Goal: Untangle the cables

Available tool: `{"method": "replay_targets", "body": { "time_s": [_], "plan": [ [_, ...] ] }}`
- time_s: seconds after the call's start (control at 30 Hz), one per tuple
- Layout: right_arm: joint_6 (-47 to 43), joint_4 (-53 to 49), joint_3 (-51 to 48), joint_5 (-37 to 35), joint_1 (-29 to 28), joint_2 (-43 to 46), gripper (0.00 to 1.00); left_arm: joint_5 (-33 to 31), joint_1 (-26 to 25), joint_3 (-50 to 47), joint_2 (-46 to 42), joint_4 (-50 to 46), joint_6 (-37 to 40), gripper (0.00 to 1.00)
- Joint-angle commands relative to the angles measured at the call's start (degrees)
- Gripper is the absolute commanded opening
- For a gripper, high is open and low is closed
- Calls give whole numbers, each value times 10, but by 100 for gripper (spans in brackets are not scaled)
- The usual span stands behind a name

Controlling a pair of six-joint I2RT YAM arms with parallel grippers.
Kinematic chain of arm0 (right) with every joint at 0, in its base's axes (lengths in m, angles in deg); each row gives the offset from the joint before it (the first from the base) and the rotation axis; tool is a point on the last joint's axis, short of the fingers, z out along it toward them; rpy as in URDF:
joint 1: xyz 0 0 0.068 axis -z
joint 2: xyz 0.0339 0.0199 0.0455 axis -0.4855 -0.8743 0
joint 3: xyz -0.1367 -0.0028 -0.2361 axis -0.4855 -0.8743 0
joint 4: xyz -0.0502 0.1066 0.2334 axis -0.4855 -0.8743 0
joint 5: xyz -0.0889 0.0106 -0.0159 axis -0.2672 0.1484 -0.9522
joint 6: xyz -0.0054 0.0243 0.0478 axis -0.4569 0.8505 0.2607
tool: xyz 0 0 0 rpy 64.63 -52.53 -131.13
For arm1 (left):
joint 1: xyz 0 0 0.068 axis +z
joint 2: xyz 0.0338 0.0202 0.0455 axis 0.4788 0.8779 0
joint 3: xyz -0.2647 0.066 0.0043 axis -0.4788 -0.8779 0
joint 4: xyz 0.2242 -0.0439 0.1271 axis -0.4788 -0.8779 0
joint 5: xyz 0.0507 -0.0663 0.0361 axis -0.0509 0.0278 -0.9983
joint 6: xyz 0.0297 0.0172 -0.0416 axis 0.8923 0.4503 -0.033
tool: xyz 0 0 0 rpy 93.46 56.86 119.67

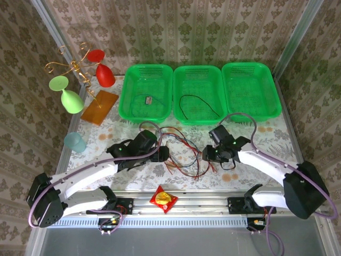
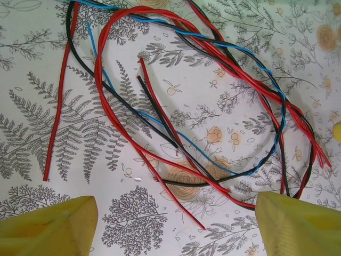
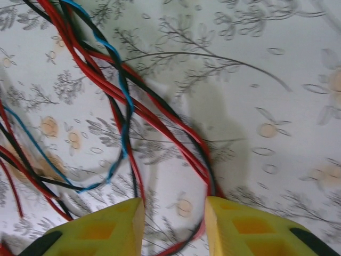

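Observation:
The cables, red, black and blue, lie in a loose tangle on the patterned table between my two grippers. My left gripper hovers at the tangle's left edge. In its wrist view the yellow fingers stand wide open over red, black and blue strands, and a red end lies between them untouched. My right gripper sits at the tangle's right edge. Its fingers are narrowed but still apart, with a red and black loop running through the gap and the red bundle beyond.
Three green baskets stand along the back: the left one holds a small dark part, the middle one a black wire, and there is a right one. Back left are a glass stand, an orange board and a blue cup. A red-yellow packet lies near the front edge.

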Motion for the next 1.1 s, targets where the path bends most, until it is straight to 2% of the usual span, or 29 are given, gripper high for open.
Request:
{"method": "replay_targets", "body": {
  "time_s": [0.0,0.13,0.3,0.43,0.6,0.67,0.77,0.93,1.07],
  "plan": [
    [39,60,7,48,-6,-31,34,2,-5,-17,-7,15,-16,78],
    [50,88,13,53,-7,-64,31,6,-3,-20,-40,3,-17,78],
    [55,104,16,56,-8,-105,30,-50,21,-9,-147,-88,-19,79],
    [56,113,19,62,-8,-128,27,-103,65,9,-242,-196,-6,80],
    [56,121,27,67,-8,-153,24,-82,114,13,-312,-253,5,80],
    [55,121,33,69,-8,-163,21,-72,123,14,-321,-264,8,80],
    [55,121,36,69,-9,-162,12,-62,124,14,-322,-265,5,80],
    [59,118,33,60,-9,-134,1,-25,125,-5,-303,-226,-4,79],
    [60,112,31,55,-9,-108,0,-1,122,-15,-276,-192,-9,78]
  ]
}}
